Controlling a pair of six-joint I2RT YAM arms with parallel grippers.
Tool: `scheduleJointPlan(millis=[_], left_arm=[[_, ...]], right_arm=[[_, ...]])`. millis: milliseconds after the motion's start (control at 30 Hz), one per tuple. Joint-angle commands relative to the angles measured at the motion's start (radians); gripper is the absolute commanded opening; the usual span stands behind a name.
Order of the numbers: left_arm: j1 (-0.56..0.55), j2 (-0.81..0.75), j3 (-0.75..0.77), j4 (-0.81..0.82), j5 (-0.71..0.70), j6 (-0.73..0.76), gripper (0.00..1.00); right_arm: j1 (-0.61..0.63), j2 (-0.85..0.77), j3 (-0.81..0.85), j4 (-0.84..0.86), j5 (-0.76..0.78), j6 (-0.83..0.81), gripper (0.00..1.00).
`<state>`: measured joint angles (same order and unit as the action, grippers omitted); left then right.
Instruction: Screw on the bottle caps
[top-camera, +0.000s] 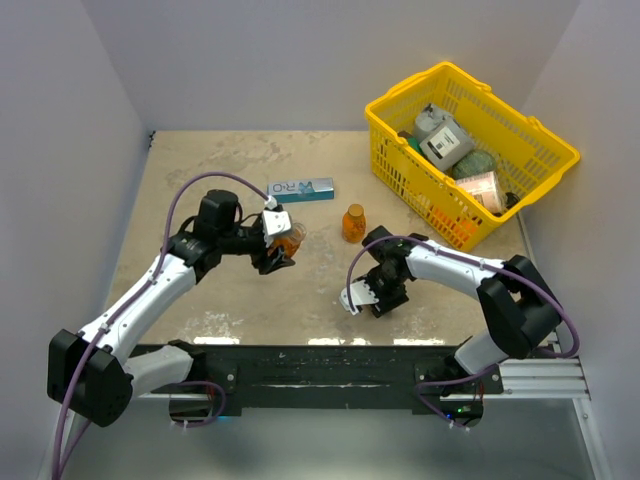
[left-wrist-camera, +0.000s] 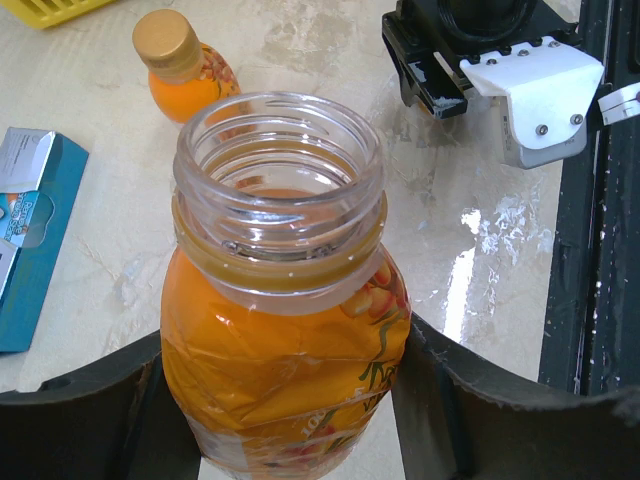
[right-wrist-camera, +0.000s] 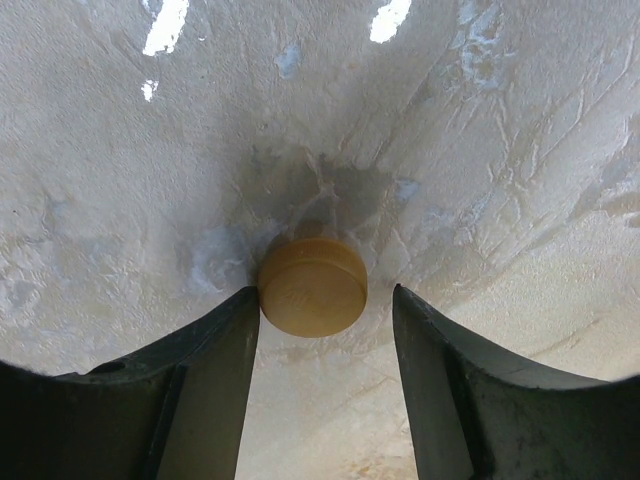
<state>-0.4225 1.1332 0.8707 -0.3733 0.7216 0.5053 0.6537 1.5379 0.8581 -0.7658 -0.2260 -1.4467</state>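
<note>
My left gripper (top-camera: 279, 247) is shut on an uncapped orange bottle (top-camera: 289, 238), held a little tilted left of the table's middle. In the left wrist view the bottle (left-wrist-camera: 285, 330) fills the frame between both fingers, its threaded neck open. A second bottle (top-camera: 354, 222) stands upright on the table with its cap (left-wrist-camera: 165, 38) on. A loose brownish bottle cap (right-wrist-camera: 312, 287) lies flat on the table. My right gripper (right-wrist-camera: 325, 295) points down over it, open; the left finger (right-wrist-camera: 215, 370) touches the cap and the right finger stands apart. In the top view my right gripper (top-camera: 384, 298) hides that cap.
A yellow basket (top-camera: 395, 104) with several items stands at the back right. A blue-and-white box (top-camera: 301, 189) lies flat behind the left gripper, also in the left wrist view as the box (left-wrist-camera: 30, 230). Walls close the table on three sides.
</note>
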Motion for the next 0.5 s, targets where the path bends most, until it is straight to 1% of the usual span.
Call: scheduleJointPlan(millis=[0, 67, 467], left_arm=[[0.013, 0.002, -0.002, 0.043, 0.027, -0.016, 0.0], [0.013, 0.003, -0.002, 0.048, 0.027, -0.017, 0.0], [0.016, 0.013, 0.002, 0.053, 0.029, -0.025, 0.0]], right_arm=[[0.001, -0.013, 0.009, -0.006, 0.01, -0.044, 0.57], [0.0, -0.015, 0.001, 0.002, 0.01, -0.044, 0.56], [0.001, -0.025, -0.039, 0.019, 0.008, -0.058, 0.54]])
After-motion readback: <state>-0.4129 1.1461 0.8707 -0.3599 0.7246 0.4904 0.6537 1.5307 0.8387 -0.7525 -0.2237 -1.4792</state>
